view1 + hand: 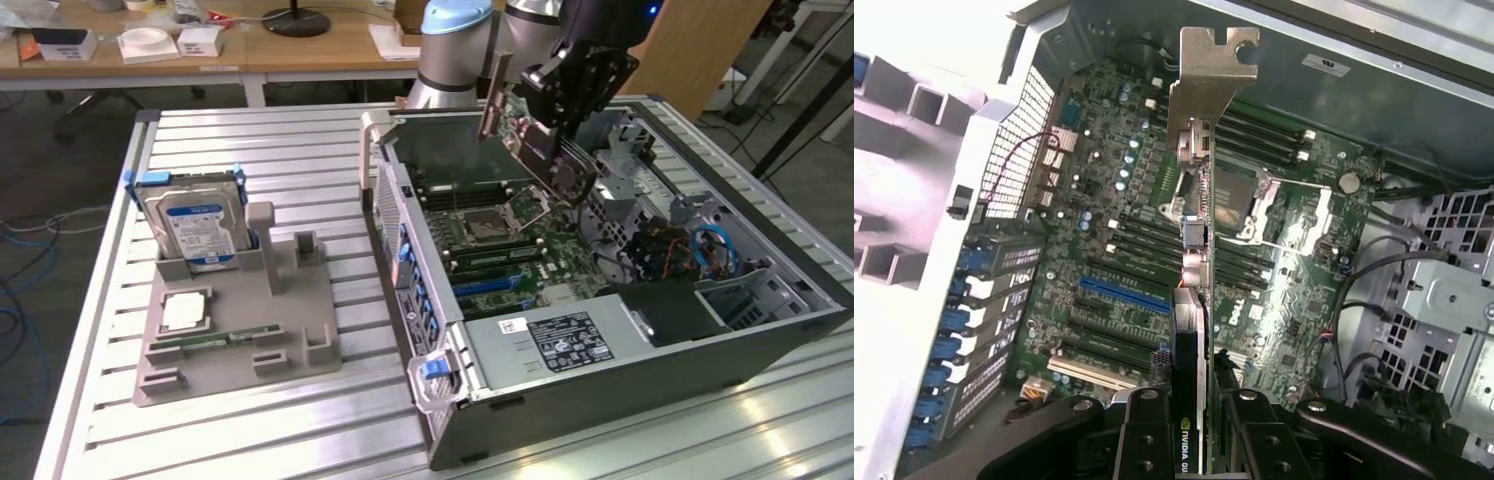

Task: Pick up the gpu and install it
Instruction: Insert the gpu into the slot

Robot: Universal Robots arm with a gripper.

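Above the open computer case (667, 365): gpu (507, 120) held in the gripper (558, 160).
Over the case's motherboard (1104, 250), the gripper's fingers (1144, 435) are closed narrowly on the gpu, one on each face. The card hangs tilted and is not seated in a slot. Its silver end bracket (1209, 80) is at the end farthest from the gripper. A grey fixture (254, 330) carrying a hard drive (198, 225) stands beside the case, on the exterior view's left.
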